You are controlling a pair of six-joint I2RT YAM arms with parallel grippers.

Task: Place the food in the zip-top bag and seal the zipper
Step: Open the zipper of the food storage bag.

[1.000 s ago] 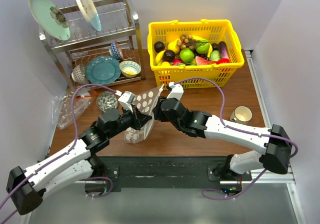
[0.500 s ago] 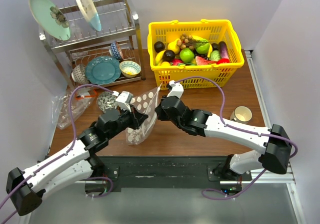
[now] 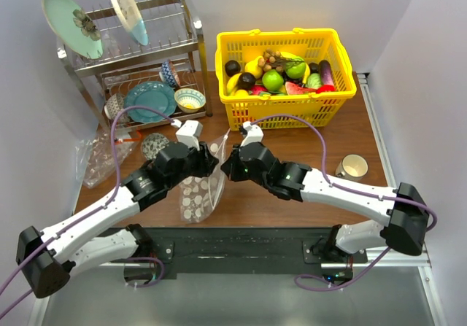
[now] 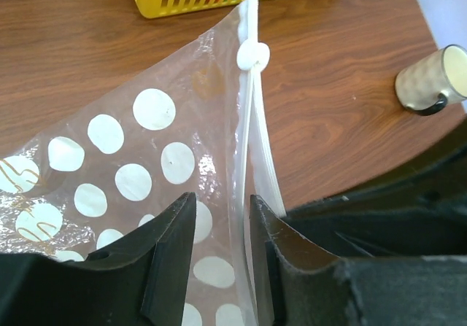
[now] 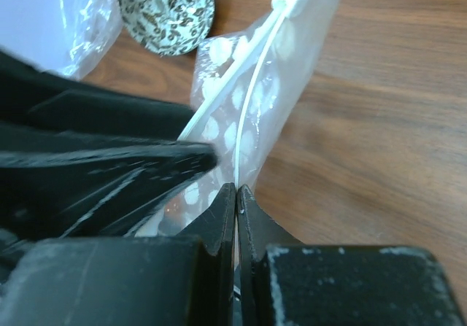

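Note:
A clear bag with white dots hangs between my grippers; it has a white zip strip and a white slider. My right gripper is shut on one lip of the strip. My left gripper is open, its fingers on either side of the other lip without pinching it. The food lies in the yellow basket: two green balls and a tan-brown cluster. A plain clear pouch lies at the left.
A dish rack with plates and bowls stands at the back left. A patterned bowl sits near the left arm. A cup stands at the right. Bananas and an eggplant also lie in the basket.
My left gripper has moved a little. The dotted bag, earlier held up and spread, now hangs lower in front of the arms.

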